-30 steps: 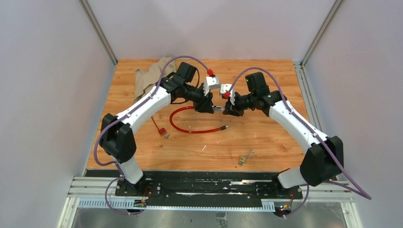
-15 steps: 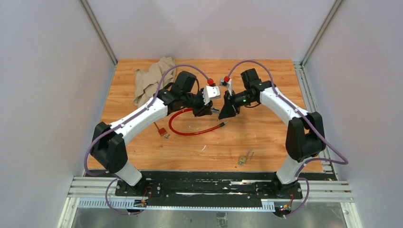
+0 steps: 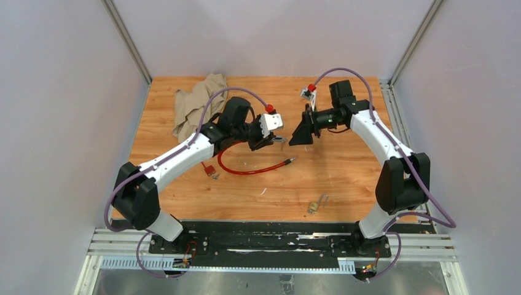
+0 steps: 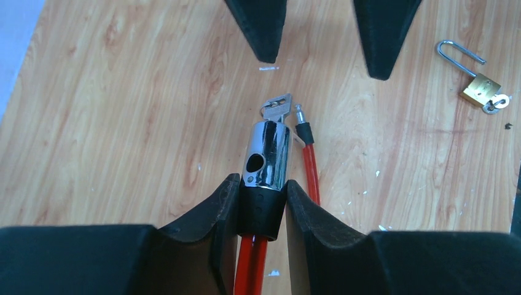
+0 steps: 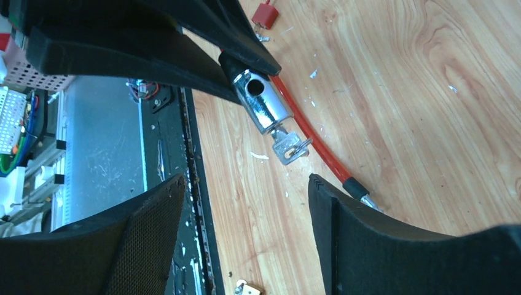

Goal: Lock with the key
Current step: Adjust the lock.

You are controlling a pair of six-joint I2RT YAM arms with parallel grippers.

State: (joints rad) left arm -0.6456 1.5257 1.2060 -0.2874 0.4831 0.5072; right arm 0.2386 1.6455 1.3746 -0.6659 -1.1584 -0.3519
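Wood-grain table [image 3: 344, 178], with a cable lock held over it and the key [image 4: 278, 106] seated in the chrome lock barrel [image 4: 267, 153].

Left gripper [image 4: 261, 184] is clamped on the black collar at the barrel's base, low centre of the left wrist view. The key pokes from the barrel's far end, just above centre. Right gripper [image 5: 246, 184] stands wide apart and empty, the key ahead of its gap and untouched. The key looks tiny, light, stiff and slick. Only its flat head seems to offer purchase, pinched across the faces. The red cable [image 3: 246, 171] looks springy, and its free pin [image 4: 300, 114] lies beside the barrel.
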